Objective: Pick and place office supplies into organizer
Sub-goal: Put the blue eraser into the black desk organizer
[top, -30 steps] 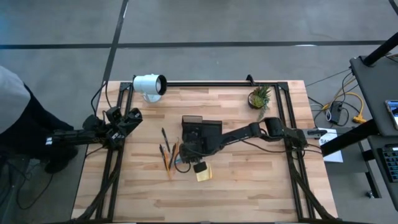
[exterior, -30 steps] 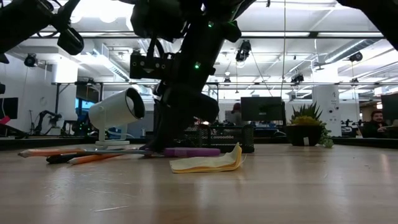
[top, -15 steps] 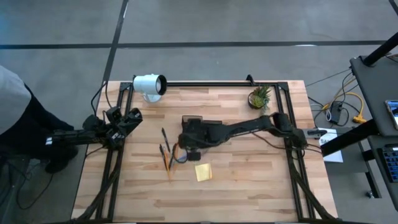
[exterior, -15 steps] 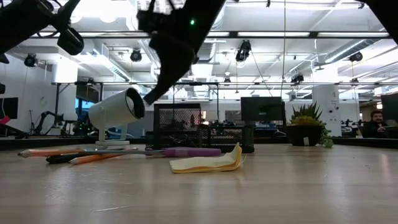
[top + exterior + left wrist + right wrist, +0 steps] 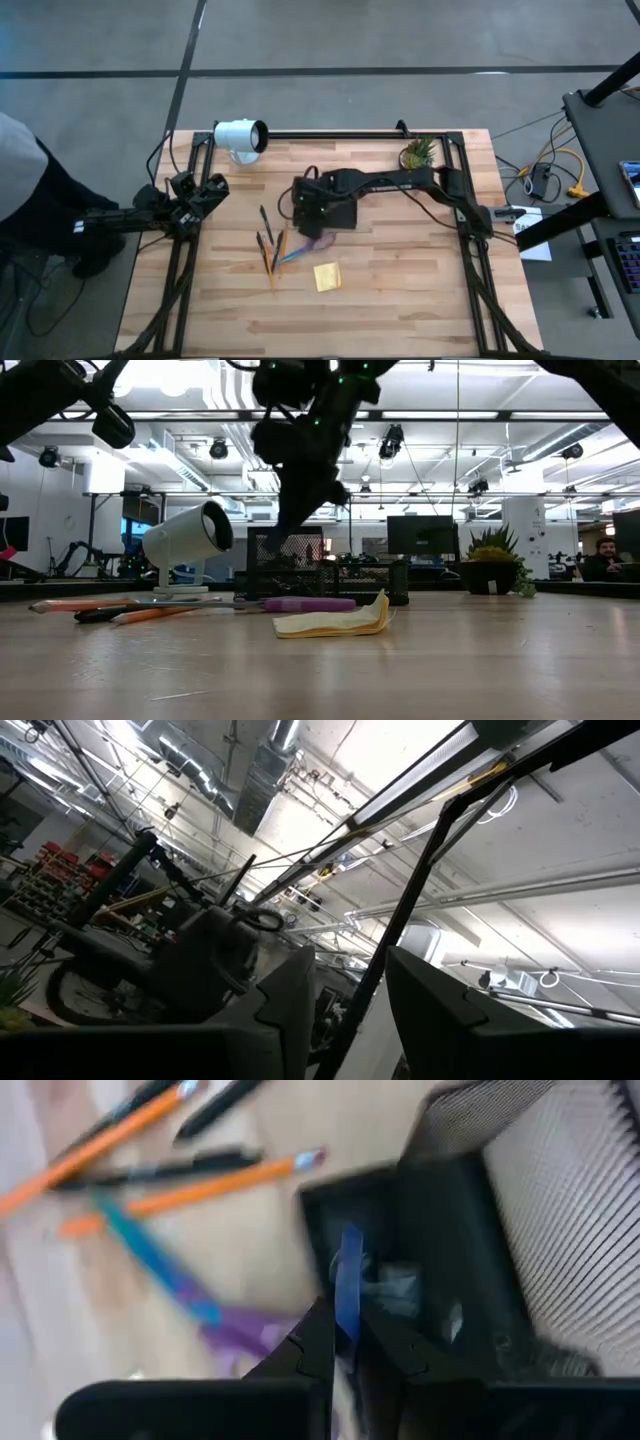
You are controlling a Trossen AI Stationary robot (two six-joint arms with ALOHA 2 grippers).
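The right gripper point(image 5: 343, 1342) is pinching a blue pen point(image 5: 348, 1280) above the organizer point(image 5: 328, 205); the left gripper point(image 5: 207, 190) is waiting, fingers apart, at the surface's point(image 5: 400, 290) nine o'clock edge.

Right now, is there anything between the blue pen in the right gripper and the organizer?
Nothing visible does. The right gripper holds the blue pen directly over an open compartment of the organizer.
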